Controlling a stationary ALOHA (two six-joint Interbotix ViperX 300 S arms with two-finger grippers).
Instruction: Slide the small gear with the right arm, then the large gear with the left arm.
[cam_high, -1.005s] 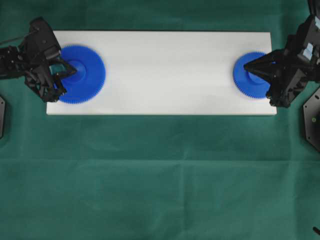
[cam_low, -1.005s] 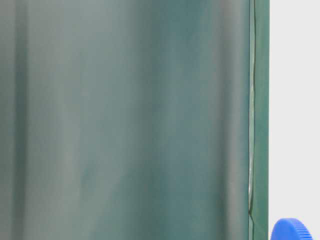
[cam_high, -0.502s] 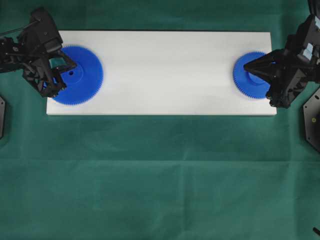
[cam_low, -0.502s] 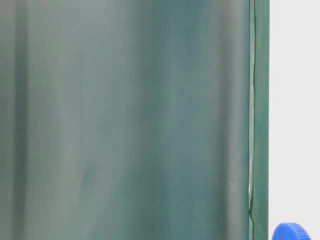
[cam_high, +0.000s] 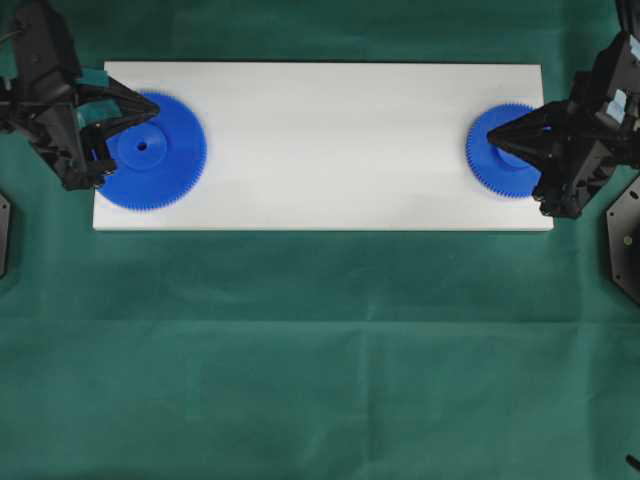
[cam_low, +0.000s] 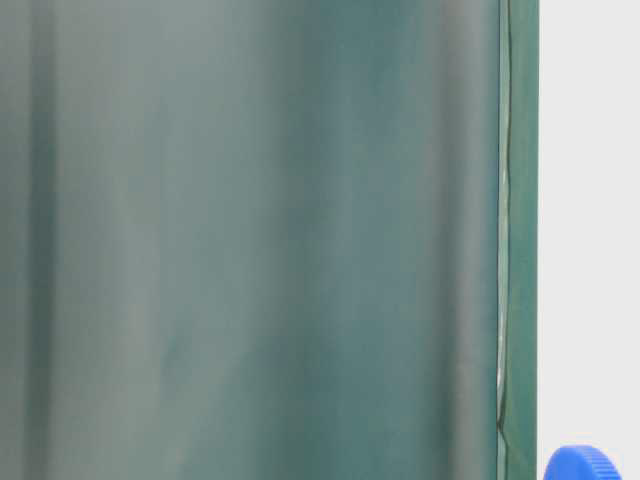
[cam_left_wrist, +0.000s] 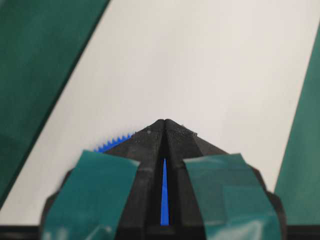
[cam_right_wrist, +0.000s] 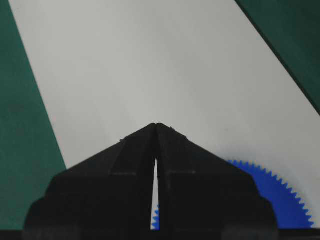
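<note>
The large gear (cam_high: 160, 160) lies flat at the left end of the white board (cam_high: 330, 150), its hub hole uncovered. My left gripper (cam_high: 155, 103), marked with teal tape, is shut and points over the gear's upper left rim. In the left wrist view its tips (cam_left_wrist: 164, 121) meet, with large gear teeth (cam_left_wrist: 112, 143) showing beneath. The small gear (cam_high: 495, 168) lies at the board's right end. My right gripper (cam_high: 491, 137) is shut, its tip over the gear's left part. The right wrist view shows closed tips (cam_right_wrist: 157, 125) and the small gear (cam_right_wrist: 280, 195) underneath.
Green cloth (cam_high: 320, 350) covers the table around the board. The board's long middle stretch (cam_right_wrist: 150, 75) lies bare between the gears. Black mounts (cam_high: 622, 240) sit at the table's right edge. In the table-level view a blue gear rim (cam_low: 585, 462) shows on the board.
The large gear slid a little to the left. My left gripper then drew back left and upward off its hub, uncovering the hole. The right gripper and small gear have not moved.
</note>
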